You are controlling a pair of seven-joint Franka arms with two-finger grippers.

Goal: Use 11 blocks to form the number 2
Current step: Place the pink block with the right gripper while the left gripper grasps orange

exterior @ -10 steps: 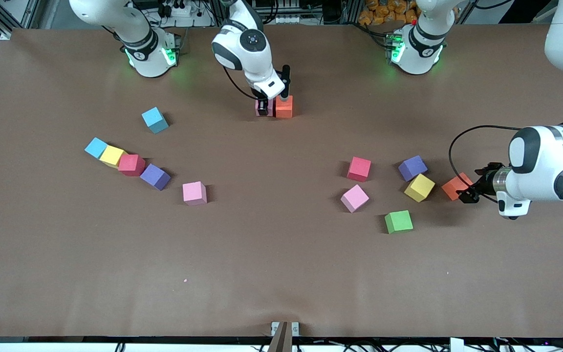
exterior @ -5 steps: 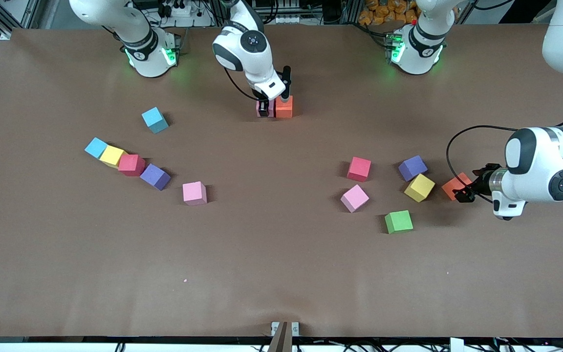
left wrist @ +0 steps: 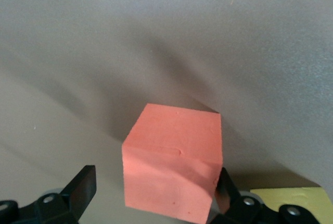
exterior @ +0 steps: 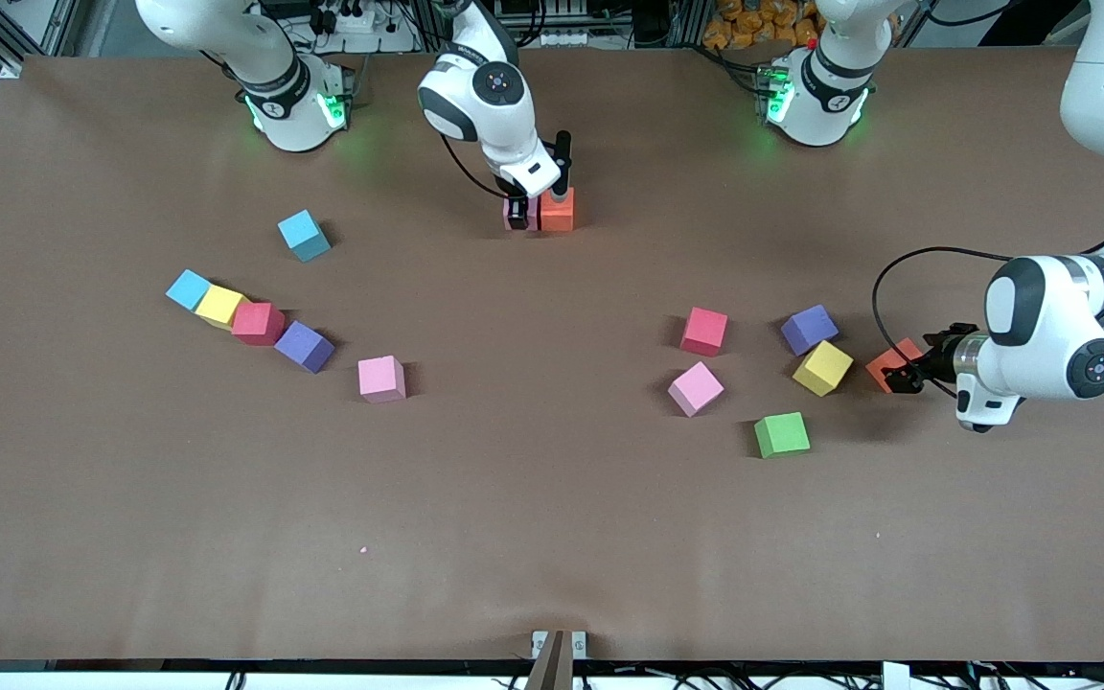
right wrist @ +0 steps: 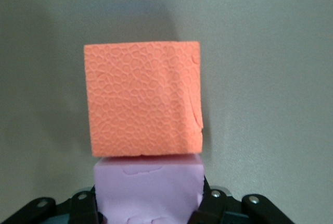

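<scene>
My right gripper (exterior: 521, 217) is shut on a pink block (right wrist: 148, 193) set down on the table near the robots' bases. That pink block touches an orange block (exterior: 558, 211) beside it. At the left arm's end of the table, my left gripper (exterior: 900, 376) stands open around a second orange block (left wrist: 174, 161), which rests on the table; one finger touches it and the other is apart. Loose near that block lie yellow (exterior: 822, 368), purple (exterior: 809, 329), red (exterior: 703, 331), pink (exterior: 696, 388) and green (exterior: 782, 434) blocks.
Toward the right arm's end lie a pink block (exterior: 381, 378) and a row of purple (exterior: 304, 346), red (exterior: 258, 323), yellow (exterior: 219, 305) and light-blue (exterior: 189, 288) cubes. Another light-blue cube (exterior: 304, 235) sits apart, nearer the bases.
My left gripper has slid a little farther over the orange block, toward the yellow block. The right gripper and its pink block have stayed put.
</scene>
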